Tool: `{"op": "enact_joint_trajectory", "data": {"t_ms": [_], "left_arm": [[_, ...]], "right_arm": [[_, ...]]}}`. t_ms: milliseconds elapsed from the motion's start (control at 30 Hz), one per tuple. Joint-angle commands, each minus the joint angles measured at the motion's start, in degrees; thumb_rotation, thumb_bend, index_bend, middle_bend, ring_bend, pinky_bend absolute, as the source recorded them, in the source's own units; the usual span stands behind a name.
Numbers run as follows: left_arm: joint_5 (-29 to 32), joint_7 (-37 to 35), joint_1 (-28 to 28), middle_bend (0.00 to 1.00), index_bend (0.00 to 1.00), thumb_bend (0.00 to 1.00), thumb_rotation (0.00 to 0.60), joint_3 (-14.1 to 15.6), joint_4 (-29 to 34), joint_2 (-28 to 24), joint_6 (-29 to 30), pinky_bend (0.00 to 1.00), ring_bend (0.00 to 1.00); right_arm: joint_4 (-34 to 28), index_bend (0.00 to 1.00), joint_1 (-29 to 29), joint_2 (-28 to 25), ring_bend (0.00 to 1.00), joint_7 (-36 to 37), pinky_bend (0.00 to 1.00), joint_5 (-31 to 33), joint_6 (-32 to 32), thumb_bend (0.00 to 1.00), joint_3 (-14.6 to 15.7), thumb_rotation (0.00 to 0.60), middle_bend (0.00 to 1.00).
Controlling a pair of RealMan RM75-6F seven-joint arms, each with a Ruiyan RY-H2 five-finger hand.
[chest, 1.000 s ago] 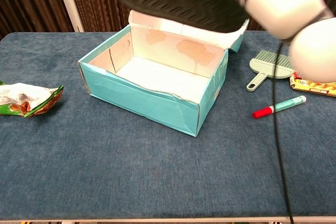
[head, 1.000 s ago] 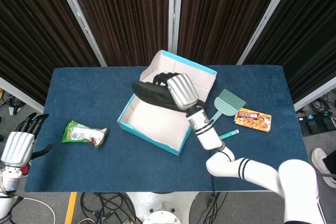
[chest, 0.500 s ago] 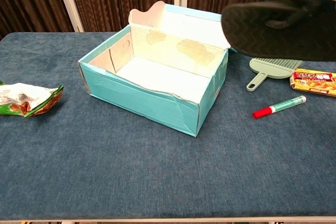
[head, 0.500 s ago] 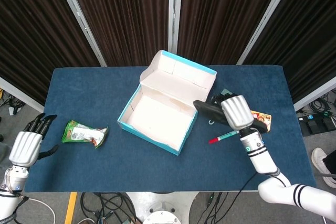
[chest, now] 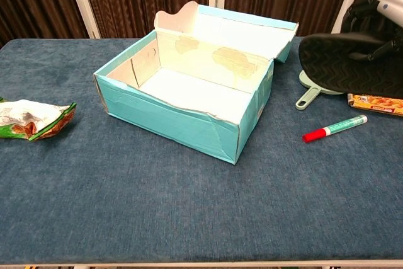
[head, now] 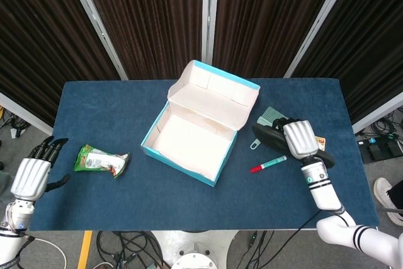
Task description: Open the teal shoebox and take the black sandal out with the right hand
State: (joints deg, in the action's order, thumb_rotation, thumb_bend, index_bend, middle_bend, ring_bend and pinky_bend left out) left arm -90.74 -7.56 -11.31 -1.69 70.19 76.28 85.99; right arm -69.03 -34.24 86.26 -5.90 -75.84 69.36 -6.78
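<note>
Black sandal held clear of the open teal shoebox

The right hand [head: 300, 138] gripped the black sandal [chest: 348, 65] with its fingers wrapped round it, holding it above the desk [head: 94, 108] to the right of the teal shoebox [head: 200, 131], over the small green brush [chest: 310, 93] and snack packet [chest: 375, 103]. The shoebox stood open, lid tipped back. A red-capped marker [head: 267, 164] lay nearby. The left hand [head: 29, 176] hung off the desk's left edge, fingers apart, holding nothing.

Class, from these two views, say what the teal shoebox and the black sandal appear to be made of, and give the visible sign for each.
Teal shoebox: likely cardboard, matt; thin folded walls, creased and dented front edge, white inside. Black sandal: probably rubber or foam, matt; moulded zigzag tread on its sole.
</note>
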Motion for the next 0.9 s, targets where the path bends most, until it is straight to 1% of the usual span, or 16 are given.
{"op": "enact_joint_trajectory", "data": {"t_ms": [33,100,133,200,233,267,333,367,467,600,667,767,900], "left_arm": [[0.14,-0.22,0.04,0.15,0.1,0.18,0.6,0.03,-0.27,0.21,-0.11,0.25,0.07],[0.19,-0.36,0.06,0.15,0.1,0.18,0.6,0.07,-0.56,0.36,-0.17,0.25,0.07],[0.21,-0.43,0.07,0.15,0.1,0.18,0.6,0.09,-0.68,0.35,-0.2,0.25,0.07],[0.28,-0.62,0.12,0.15,0.1,0.18,0.6,0.08,-0.86,0.3,-0.18,0.25,0.07],[0.27,-0.7,0.12,0.15,0.1,0.18,0.6,0.07,-0.9,0.28,-0.13,0.25,0.07],[0.25,-0.74,0.13,0.15,0.1,0.18,0.6,0.07,-0.93,0.28,-0.09,0.25,0.07],[0.16,-1.0,0.23,0.15,0.1,0.18,0.6,0.14,-1.06,0.21,0.12,0.25,0.07],[0.11,-1.01,0.21,0.15,0.1,0.18,0.6,0.15,-1.04,0.26,0.12,0.25,0.07],[0.1,-1.0,0.26,0.15,0.1,0.18,0.6,0.12,-0.95,0.37,0.29,0.25,0.07],[-0.02,-0.91,0.32,0.15,0.1,0.18,0.6,0.17,-0.87,0.36,0.47,0.25,0.07],[-0.14,-0.83,0.25,0.15,0.1,0.18,0.6,0.16,-0.73,0.3,0.52,0.25,0.07],[-0.31,-0.54,0.18,0.15,0.1,0.18,0.6,0.1,-0.39,0.15,0.71,0.25,0.07],[-0.43,-0.18,0.17,0.15,0.1,0.18,0.6,0.07,0.22,-0.1,0.88,0.25,0.07]], "right_arm": [[3.28,0.73,-0.15,2.42,0.54,1.86,0.66,-0.12,-1.89,0.37,-0.05,0.6,0.67],[3.96,0.66,-0.44,3.07,0.49,2.88,0.6,-0.51,-3.09,0.33,0.08,0.6,0.64],[3.95,0.62,-0.55,3.09,0.45,3.24,0.57,-0.68,-3.61,0.3,0.15,0.6,0.61],[3.1,0.46,-0.82,2.57,0.34,4.13,0.47,-1.11,-5.41,0.17,0.65,0.6,0.5],[2.39,0.4,-0.96,2.06,0.29,4.65,0.43,-1.2,-6.45,0.12,0.89,0.6,0.46],[1.46,0.31,-1.12,1.39,0.22,5.25,0.36,-1.17,-7.72,0.06,1.14,0.6,0.4],[-0.78,0.18,-1.54,-0.47,0.11,5.82,0.27,-0.82,-10.7,0.01,1.64,0.6,0.31],[-1.51,0.12,-1.72,-1.16,0.05,5.46,0.21,-0.68,-11.62,0.0,1.78,0.6,0.25],[-3.83,0.04,-1.7,-2.69,0.0,4.65,0.13,-0.26,-12.81,0.0,1.84,0.6,0.18],[-6.85,0.0,-1.2,-4.34,0.0,4.65,0.04,-0.18,-12.67,0.0,1.6,0.6,0.1],[-8.08,0.0,-0.94,-4.99,0.0,4.68,0.02,-0.23,-12.25,0.0,1.37,0.6,0.08],[-10.18,0.0,-0.39,-6.04,0.0,5.52,0.01,-0.82,-10.57,0.0,0.64,0.6,0.06],[-12.98,0.0,1.05,-7.78,0.0,6.78,0.0,-2.99,-5.83,0.0,-0.42,0.6,0.06]]}}
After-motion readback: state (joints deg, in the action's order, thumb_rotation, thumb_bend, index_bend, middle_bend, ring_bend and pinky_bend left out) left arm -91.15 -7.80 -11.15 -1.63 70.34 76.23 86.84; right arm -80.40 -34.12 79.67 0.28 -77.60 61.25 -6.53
